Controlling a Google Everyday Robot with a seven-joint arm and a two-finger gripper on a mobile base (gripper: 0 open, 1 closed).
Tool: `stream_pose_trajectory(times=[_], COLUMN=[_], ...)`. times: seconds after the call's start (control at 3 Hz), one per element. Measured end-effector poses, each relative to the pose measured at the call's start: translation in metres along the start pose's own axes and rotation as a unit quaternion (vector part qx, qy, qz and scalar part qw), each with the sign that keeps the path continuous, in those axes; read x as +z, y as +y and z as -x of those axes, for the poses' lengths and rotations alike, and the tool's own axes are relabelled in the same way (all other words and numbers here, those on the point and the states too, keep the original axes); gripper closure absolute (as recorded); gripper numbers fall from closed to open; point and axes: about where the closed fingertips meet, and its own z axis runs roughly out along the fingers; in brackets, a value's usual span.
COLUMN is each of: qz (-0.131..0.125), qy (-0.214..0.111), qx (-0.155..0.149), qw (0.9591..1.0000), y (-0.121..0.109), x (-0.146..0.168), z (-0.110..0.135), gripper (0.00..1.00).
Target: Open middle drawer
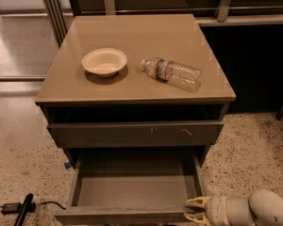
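Observation:
The middle drawer (134, 189) stands pulled far out of the cabinet, showing its bare grey box interior. Its flat front (122, 215) runs along the bottom of the view. My gripper (194, 210) reaches in from the lower right, at the right end of that front. One pale fingertip (198, 202) lies inside the drawer and the other lies outside the front, so the jaws open around the front's upper edge. Above it, the drawer front with pale scratch marks (137, 133) is shut.
On the tan cabinet top (132, 36) sit a cream bowl (104, 62) and a clear plastic bottle (172, 74) lying on its side. A black cable and plug (19, 207) lie on the speckled floor at the lower left. A dark shelf unit stands behind.

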Motion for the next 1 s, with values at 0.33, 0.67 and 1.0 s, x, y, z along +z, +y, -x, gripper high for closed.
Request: stream_pose_trajectory(times=[0.33,0.67,1.0], qz=[0.000,0.000,0.000], qy=[0.000,0.000,0.000], qx=[0.000,0.000,0.000], qw=[1.0000,1.0000,1.0000], y=[0.0000,0.0000,0.0000], x=[0.0000,0.0001,0.0001], z=[0.0000,0.0000,0.0000], gripper=[0.05,0.00,0.00])
